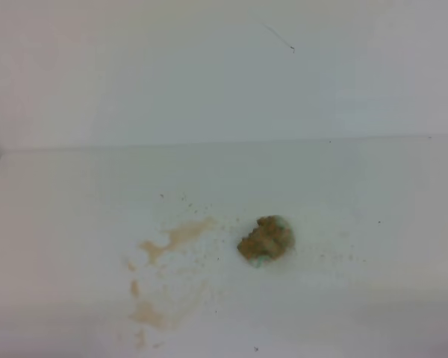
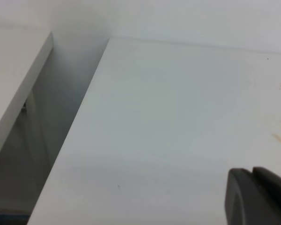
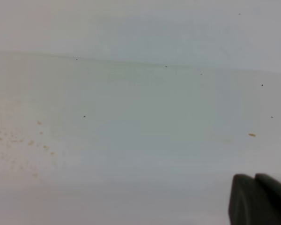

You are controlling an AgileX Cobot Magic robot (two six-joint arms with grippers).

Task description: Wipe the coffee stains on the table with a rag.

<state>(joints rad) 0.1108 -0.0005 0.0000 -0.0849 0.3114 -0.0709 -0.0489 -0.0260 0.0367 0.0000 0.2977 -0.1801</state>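
I'm seeing the rag (image 1: 266,239) lying loose beside the coffee stains (image 1: 172,240) on the table (image 1: 67,216). My right tool (image 3: 255,199) is sitting pressed together; the left tool (image 2: 253,197) I cannot tell. I'm judging a centred grab on the wad best.

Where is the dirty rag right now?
In the high view, the rag sits alone on the white table, a little right of the middle, just right of the coffee stains.
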